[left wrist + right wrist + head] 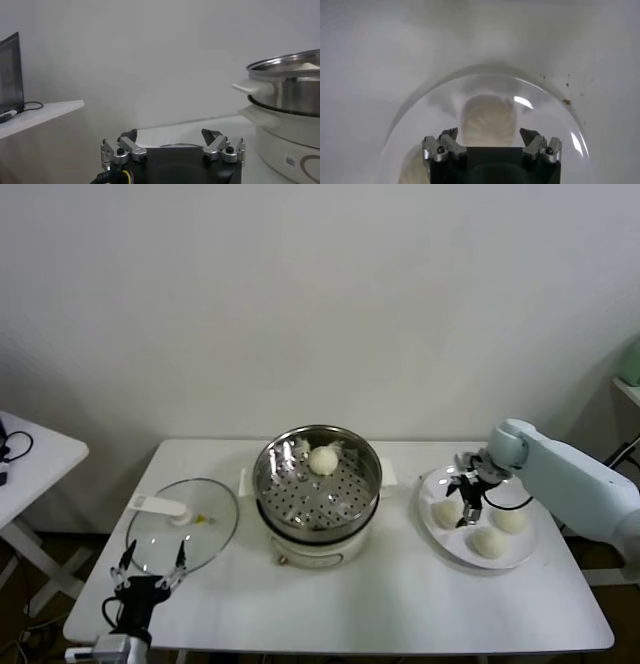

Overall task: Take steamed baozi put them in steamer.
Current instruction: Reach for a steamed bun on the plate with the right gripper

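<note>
The steamer (317,484) stands mid-table, a shiny steel pot on a cream base, with one steamed baozi (322,460) on its perforated tray. Three more baozi (446,512) (511,520) (488,542) lie on a white plate (450,546) at the right. My right gripper (467,512) hangs open just over the plate. In the right wrist view a pleated baozi (488,120) lies ahead between the spread jaws of that gripper (490,137), untouched. My left gripper (150,569) waits open at the table's front left; the left wrist view shows it (170,136) empty.
A round glass lid (183,524) with a white handle lies flat left of the steamer, just beyond the left gripper. The steamer's side (290,95) fills the edge of the left wrist view. A second white table (30,459) stands at the far left.
</note>
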### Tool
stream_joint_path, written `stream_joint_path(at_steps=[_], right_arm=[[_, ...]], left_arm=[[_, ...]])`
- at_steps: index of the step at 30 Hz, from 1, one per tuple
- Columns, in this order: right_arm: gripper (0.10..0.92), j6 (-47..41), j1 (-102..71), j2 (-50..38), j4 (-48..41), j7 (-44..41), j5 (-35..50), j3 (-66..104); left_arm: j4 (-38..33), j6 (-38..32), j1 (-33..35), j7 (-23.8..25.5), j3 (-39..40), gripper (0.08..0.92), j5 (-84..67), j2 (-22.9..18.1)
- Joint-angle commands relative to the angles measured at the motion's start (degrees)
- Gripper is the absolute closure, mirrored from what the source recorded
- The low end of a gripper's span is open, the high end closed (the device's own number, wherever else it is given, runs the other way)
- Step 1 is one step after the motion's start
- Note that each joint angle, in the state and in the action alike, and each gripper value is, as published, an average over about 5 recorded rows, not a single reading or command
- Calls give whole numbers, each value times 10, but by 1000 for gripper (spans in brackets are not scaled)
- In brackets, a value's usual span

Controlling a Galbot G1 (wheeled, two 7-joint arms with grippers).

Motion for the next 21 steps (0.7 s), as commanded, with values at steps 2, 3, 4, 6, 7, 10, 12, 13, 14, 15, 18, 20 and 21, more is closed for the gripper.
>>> stream_joint_path(at_steps=[2,3,4,6,7,10,12,13,14,15,18,20,21], right_arm=[[203,6,-12,18,-35,-1,-19,15],[203,6,-12,19,-35,-1,-20,16],[203,6,-13,20,-36,-1,-20,15],[203,5,-13,21,-37,-1,-19,15],[203,5,-13,22,-37,-2,-19,14],[204,5,-13,25,-39,-4,-18,13],[209,4,-13,27,-40,-7,-18,12],[219,4,-13,27,-40,-7,-18,12],[228,4,-13,28,-40,-8,-17,12],[242,4,-13,28,-40,-8,-17,13],[284,4,-12,28,-40,-8,-14,13],[308,4,-12,27,-40,-7,-10,13],[317,3,-11,26,-39,-7,-7,12]], left_arm=[[2,0,-1,0,0,177,1,1],[2,0,-2,0,0,177,1,1],[2,0,-2,0,1,177,1,1],[2,0,-2,0,1,177,1,0],[2,0,-2,0,2,177,1,0],[3,0,-1,0,2,177,1,0],[3,-1,-1,0,2,177,1,0],[3,-1,-1,0,2,177,1,0],[3,-1,-1,0,2,177,1,0],[3,-1,-1,0,1,177,1,0],[2,-1,-1,0,1,177,1,0],[2,-1,-1,0,1,177,1,-1],[2,-1,-1,0,1,177,1,-1]])
